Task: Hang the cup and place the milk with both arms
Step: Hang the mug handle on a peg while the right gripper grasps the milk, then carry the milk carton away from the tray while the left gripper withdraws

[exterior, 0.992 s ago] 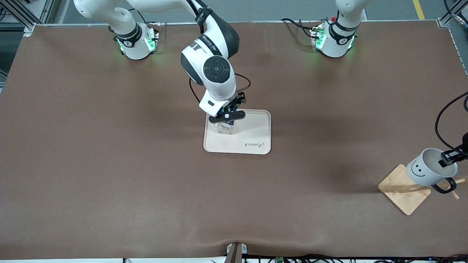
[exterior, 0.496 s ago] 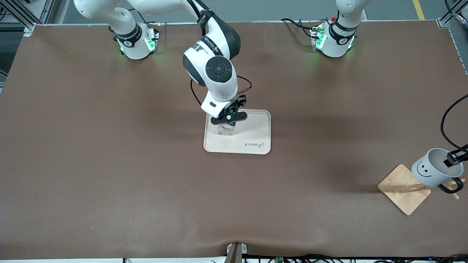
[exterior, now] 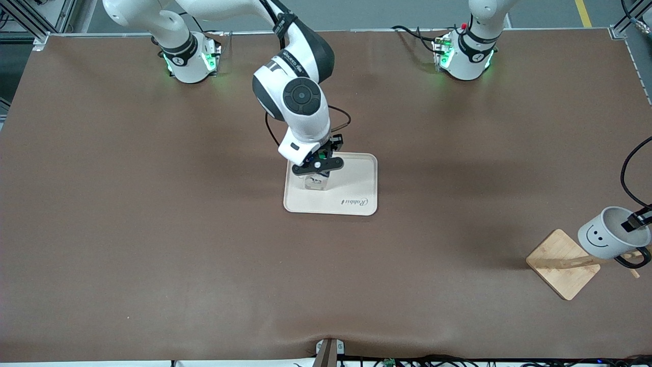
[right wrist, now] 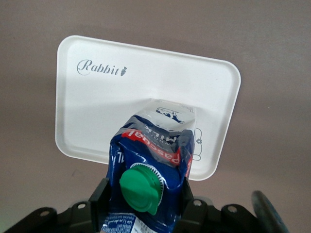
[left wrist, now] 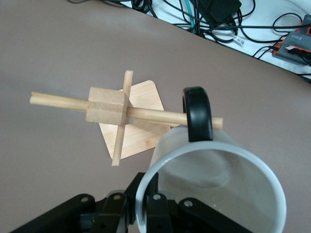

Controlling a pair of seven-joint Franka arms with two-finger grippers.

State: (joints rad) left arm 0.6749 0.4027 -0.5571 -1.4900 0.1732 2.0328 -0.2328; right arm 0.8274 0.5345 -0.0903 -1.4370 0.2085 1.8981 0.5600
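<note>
The milk [exterior: 315, 181], a blue gable-top carton with a green cap, is upright over the white tray [exterior: 356, 178], at the tray's right-arm end. My right gripper [exterior: 317, 165] is shut on its top; the right wrist view shows the gripper [right wrist: 145, 196] clamping the milk [right wrist: 150, 145]. I cannot tell if the carton's bottom touches the tray. My left gripper [exterior: 636, 220] is shut on the rim of the white smiley cup [exterior: 606, 234], held tilted over the wooden rack [exterior: 563, 262]. In the left wrist view the gripper [left wrist: 146, 196] pinches the cup [left wrist: 214, 184]; a peg [left wrist: 146, 114] passes under its black handle [left wrist: 197, 114].
The rack has a square wooden base and crossed pegs [left wrist: 107, 104], and stands near the table edge at the left arm's end. The tray [right wrist: 97, 107] is printed "Rabbit". Cables [left wrist: 218, 19] lie off the table edge. Brown tabletop [exterior: 153, 229] surrounds everything.
My left gripper has carried the cup a little toward the table edge at the left arm's end, along the peg. The right gripper and milk have barely moved.
</note>
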